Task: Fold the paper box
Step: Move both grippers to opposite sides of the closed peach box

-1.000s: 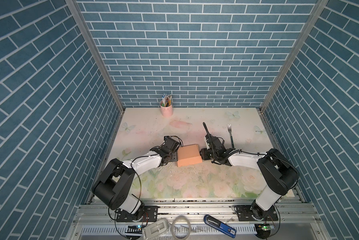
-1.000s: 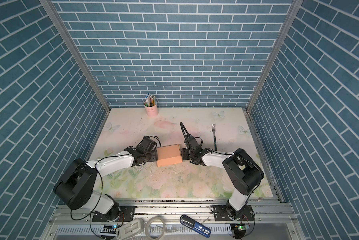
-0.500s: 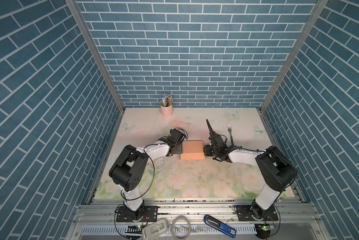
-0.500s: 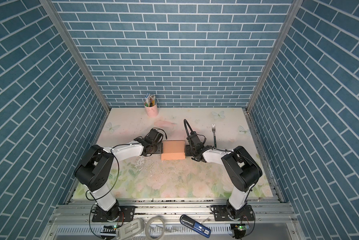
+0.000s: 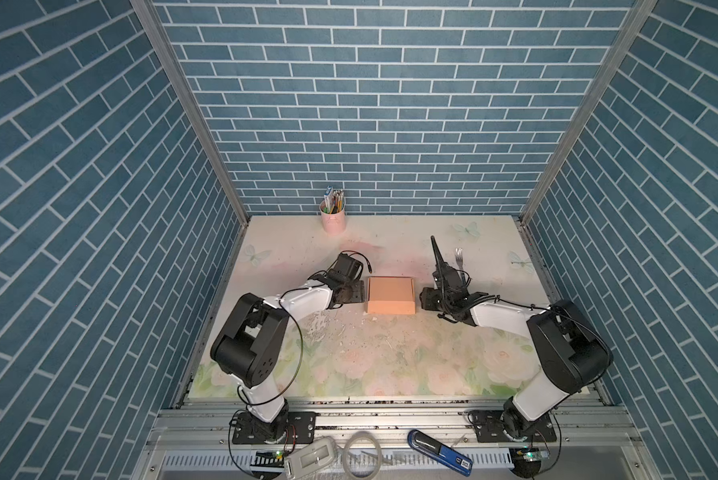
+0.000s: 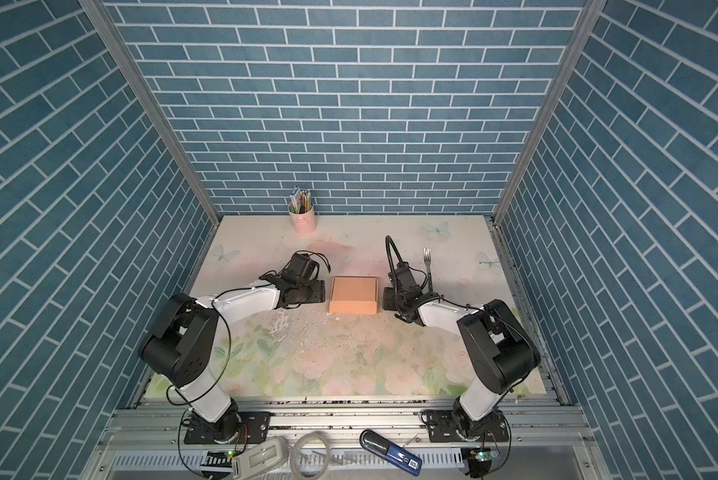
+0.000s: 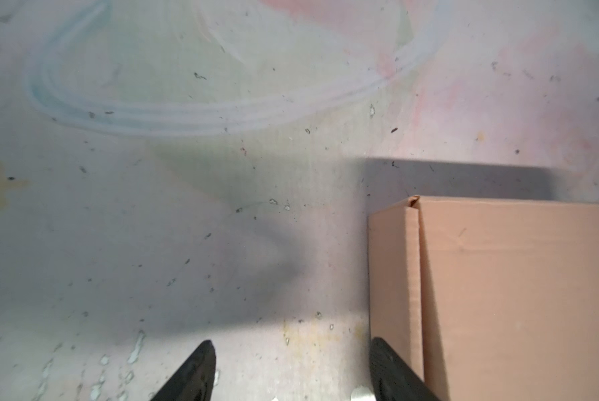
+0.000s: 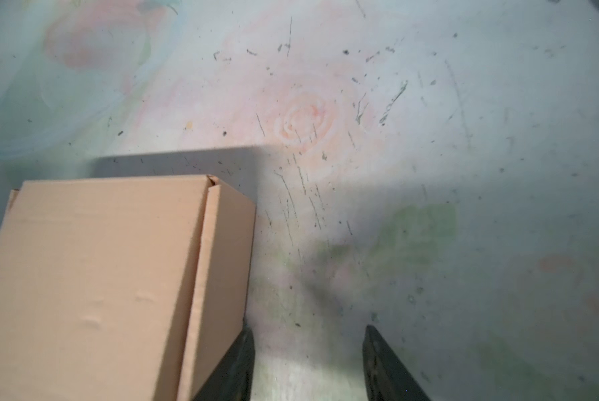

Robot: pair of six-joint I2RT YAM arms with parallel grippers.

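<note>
In both top views the paper box (image 5: 390,295) (image 6: 353,296) sits on the table (image 5: 390,365) (image 6: 349,357) near the middle. It is a low closed rectangle, and my two tools stand on either side of it. My left arm rises from the front rail to a high elbow. Its white forearm then slopes down toward the centre, so that my left tool (image 5: 359,293) (image 6: 319,292) lies low, just beside the box's left wall. My right arm mirrors it: bulky elbow up, forearm stretched low and inward. My right tool (image 5: 424,299) (image 6: 386,298) is just beside the box's right wall. A fork (image 5: 459,259) (image 6: 427,262) lies on the table behind my right wrist. A pink cup (image 5: 333,219) (image 6: 303,220) of pencils stands by the back wall, well apart from everything else.

In the left wrist view my left tool (image 7: 291,347) has its jaws spread wide, with only bare table between them. One finger (image 7: 388,368) lies along the box's (image 7: 516,295) side wall. I cannot tell whether it touches. The box's top panel is down over that wall, with a small gap at the corner.

In the right wrist view my right tool (image 8: 308,331) is moderately spread and grips nothing, with table showing between the jaws. One finger (image 8: 235,364) runs along the side wall of the box (image 8: 93,277), and again I cannot tell whether it makes contact. The top panel has a few small dents.
</note>
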